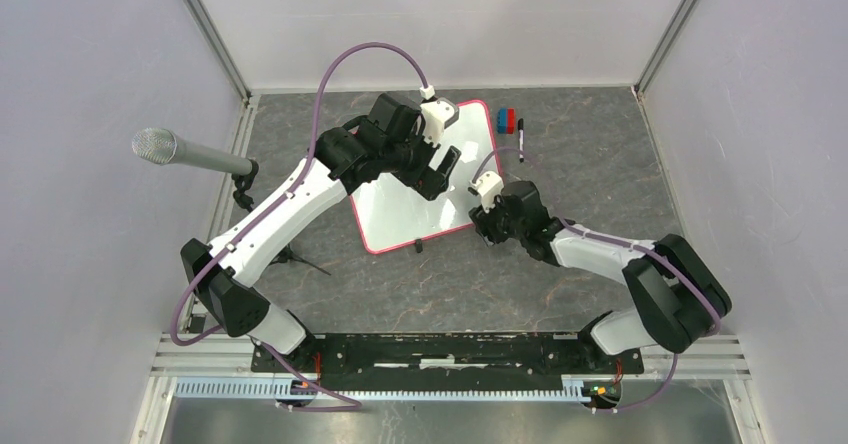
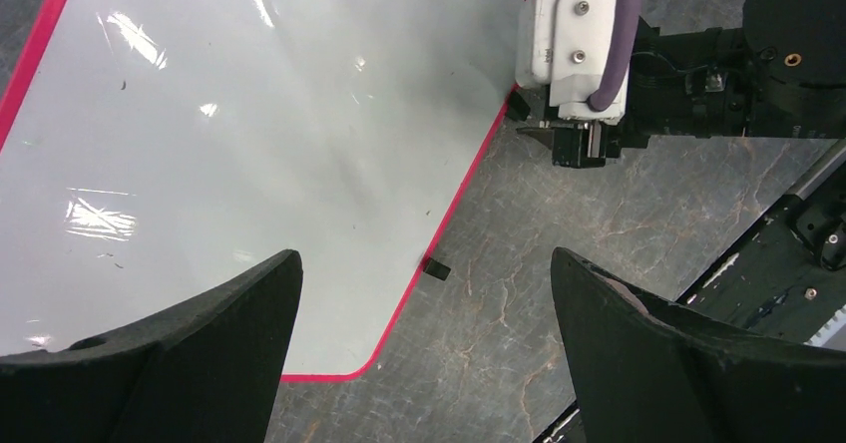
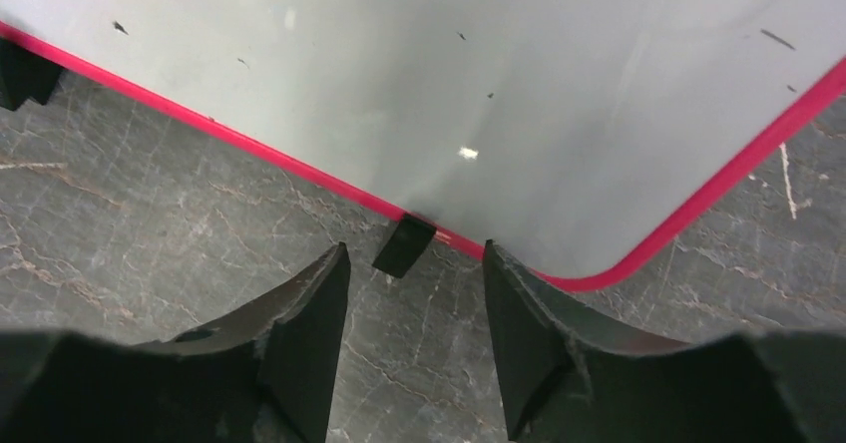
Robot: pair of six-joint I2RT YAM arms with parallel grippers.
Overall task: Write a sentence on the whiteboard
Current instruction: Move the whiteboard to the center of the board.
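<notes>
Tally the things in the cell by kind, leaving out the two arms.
whiteboard: 1
marker: 1
blocks: 2, a blue block and a red block
microphone: 1
Total: 5

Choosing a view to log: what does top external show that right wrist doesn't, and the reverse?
Top external only: the left arm and right arm, a marker and red and blue blocks beyond the board, and a microphone at left.
Right wrist only: fine dark specks on the board, and its own jaws standing open in line with a black clip.
Both: the blank whiteboard with its red rim, and the grey table.
</notes>
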